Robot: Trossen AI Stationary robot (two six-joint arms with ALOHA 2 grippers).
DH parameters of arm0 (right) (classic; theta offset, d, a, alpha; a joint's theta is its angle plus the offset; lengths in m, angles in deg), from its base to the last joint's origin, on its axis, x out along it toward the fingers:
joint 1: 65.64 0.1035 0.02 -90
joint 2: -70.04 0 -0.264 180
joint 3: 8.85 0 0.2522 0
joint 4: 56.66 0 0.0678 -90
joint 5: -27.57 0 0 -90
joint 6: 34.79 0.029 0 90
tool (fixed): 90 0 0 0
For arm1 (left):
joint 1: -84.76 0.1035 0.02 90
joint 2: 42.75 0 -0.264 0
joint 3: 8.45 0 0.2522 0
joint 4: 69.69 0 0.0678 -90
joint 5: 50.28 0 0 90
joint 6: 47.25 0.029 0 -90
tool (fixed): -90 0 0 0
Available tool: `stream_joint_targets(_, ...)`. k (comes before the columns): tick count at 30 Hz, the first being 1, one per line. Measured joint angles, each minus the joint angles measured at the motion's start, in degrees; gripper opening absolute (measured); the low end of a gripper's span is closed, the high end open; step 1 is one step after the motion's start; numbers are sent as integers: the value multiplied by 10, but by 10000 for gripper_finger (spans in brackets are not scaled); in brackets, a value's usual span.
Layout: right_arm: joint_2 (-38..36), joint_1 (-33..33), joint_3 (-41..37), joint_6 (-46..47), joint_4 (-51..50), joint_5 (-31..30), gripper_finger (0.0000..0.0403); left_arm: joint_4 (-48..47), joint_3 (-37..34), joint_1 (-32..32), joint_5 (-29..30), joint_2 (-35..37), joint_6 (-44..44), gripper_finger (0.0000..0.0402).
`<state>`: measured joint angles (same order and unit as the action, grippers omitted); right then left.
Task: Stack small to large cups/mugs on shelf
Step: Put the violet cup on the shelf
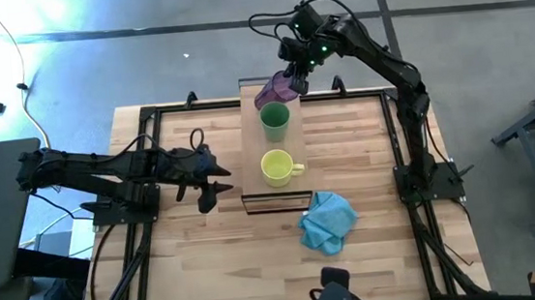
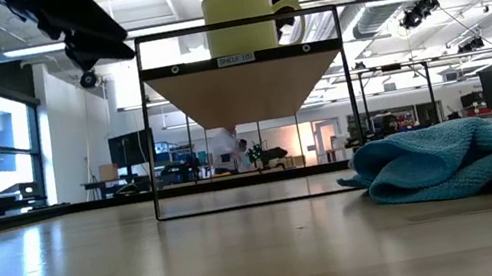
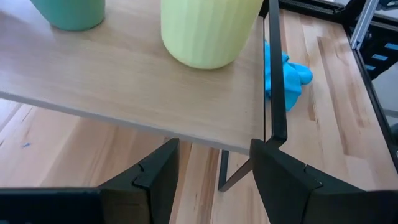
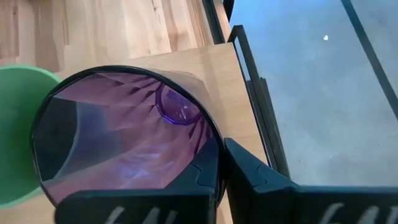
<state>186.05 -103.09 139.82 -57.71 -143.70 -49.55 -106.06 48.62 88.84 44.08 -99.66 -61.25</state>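
Note:
The shelf (image 1: pixel 261 185) is a long light-wood board on a dark frame, running from the table's far edge toward its middle. On it stand a yellow mug (image 1: pixel 279 166) near its near end and a green cup (image 1: pixel 275 118) behind it. Over the shelf's far end hangs a tilted purple tumbler (image 1: pixel 274 92), with my right gripper (image 1: pixel 292 78) shut on it. My left gripper (image 1: pixel 214 179) waits open to the left of the shelf, its fingers (image 3: pixel 155 177) short of the board's edge below the yellow mug (image 3: pixel 208 31). My right gripper pinches the tumbler's wall at the rim (image 4: pixel 214 155), one finger inside the mouth and one outside. The fingers slant down from the far right. The tumbler is tilted, its mouth toward the gripper and its base (image 4: pixel 177 109) toward the shelf. Whether the base touches the board, I cannot tell.
A crumpled blue cloth (image 1: pixel 327 220) lies on the table just off the shelf's near right corner. The table's dark frame rails (image 1: pixel 398 139) run along its left and right sides. Bare wood lies to the left and right of the shelf.

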Motion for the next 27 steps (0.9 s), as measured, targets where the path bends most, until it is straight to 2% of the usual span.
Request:
stream_joint_targets(10,-5,0,0,-8,-15,-24,0,-7,0,0,7,0,0,184)
stream_joint_targets(17,-45,-3,0,-18,-33,-39,0,-7,0,0,9,0,-8,184)
stream_joint_targets(22,-77,-12,1,-15,-95,-42,0,-4,0,0,9,0,-9,184)
stream_joint_targets(25,-87,-16,1,0,-163,-72,0,-2,0,0,9,0,-11,184)
stream_joint_targets(27,-90,-17,-1,19,-172,-89,0,0,0,0,9,0,-13,184)
